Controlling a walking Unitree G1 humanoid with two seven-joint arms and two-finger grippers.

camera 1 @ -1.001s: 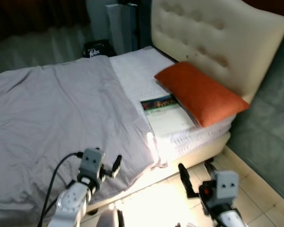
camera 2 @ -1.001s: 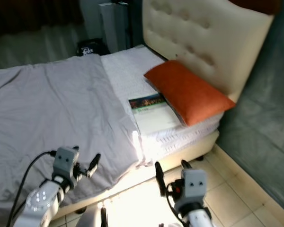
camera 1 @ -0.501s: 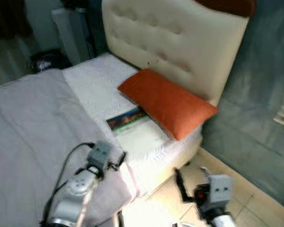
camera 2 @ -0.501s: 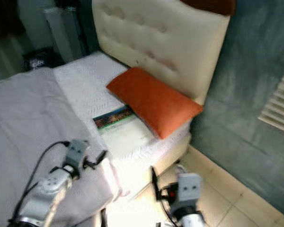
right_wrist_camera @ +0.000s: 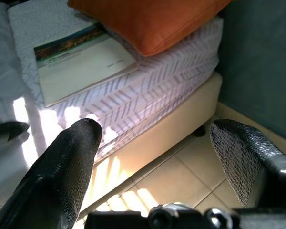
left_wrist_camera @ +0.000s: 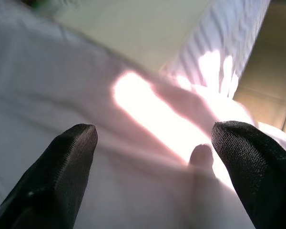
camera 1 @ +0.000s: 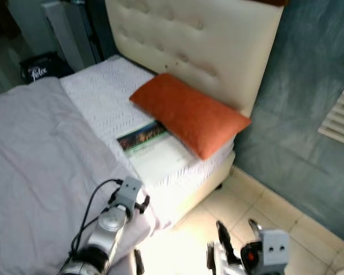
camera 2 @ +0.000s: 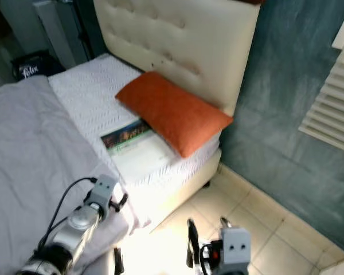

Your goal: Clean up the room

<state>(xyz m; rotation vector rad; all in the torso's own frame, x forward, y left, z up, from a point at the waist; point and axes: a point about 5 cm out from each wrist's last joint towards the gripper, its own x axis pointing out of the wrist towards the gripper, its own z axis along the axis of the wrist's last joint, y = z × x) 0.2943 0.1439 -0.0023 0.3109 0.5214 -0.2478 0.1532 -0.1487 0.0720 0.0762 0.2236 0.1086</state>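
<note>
Left gripper [left_wrist_camera: 152, 143] fingers wide over grey blanket [camera 1: 40, 149]; soft, limp, prob. pinch edge. Right gripper [right_wrist_camera: 155, 143] wide too.

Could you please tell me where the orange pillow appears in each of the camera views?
Left eye view: orange pillow upper centre, against the headboard.
Right eye view: upper centre, likewise.
Left wrist view: not visible.
Right wrist view: along the top edge.
Shared landmark: the book tucked partly under it.
</note>
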